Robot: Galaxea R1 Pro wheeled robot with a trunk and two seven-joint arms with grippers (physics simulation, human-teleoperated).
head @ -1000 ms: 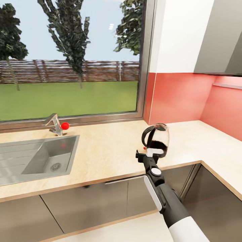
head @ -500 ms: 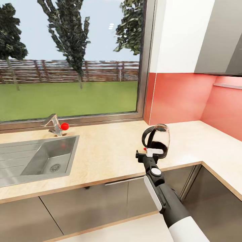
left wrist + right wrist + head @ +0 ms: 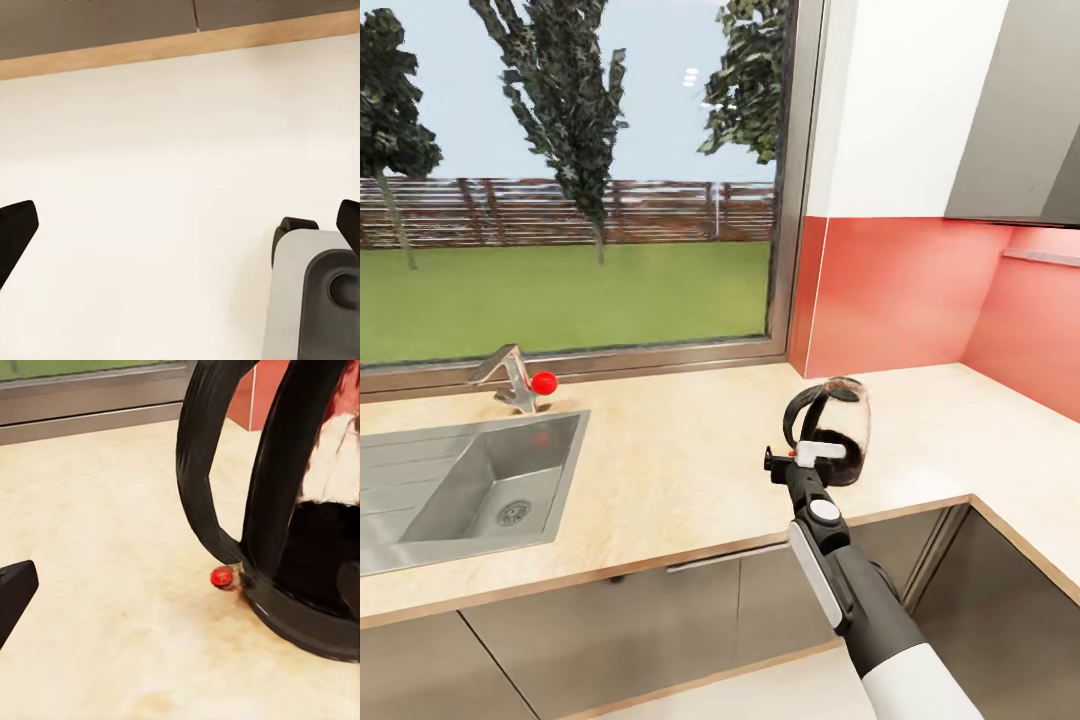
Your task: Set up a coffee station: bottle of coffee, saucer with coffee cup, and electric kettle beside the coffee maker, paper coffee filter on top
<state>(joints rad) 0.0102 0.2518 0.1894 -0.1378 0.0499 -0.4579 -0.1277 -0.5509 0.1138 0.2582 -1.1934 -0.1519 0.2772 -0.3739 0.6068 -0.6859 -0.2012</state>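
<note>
Countertop (image 3: 660, 450) view shifted slightly; right gripper (image 3: 815, 455), spread apart, still faces upright electric kettle (image 3: 835, 430).

Right arm outstretched, right pincer (image 3: 812, 455) spread wide; left pincer (image 3: 180, 225) likewise.

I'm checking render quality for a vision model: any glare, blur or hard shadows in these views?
Head view: even light, sharp; electric kettle casts only a faint shadow on the countertop. Right wrist view: kettle close, slightly soft. Left wrist view: pale, washed-out surface.
</note>
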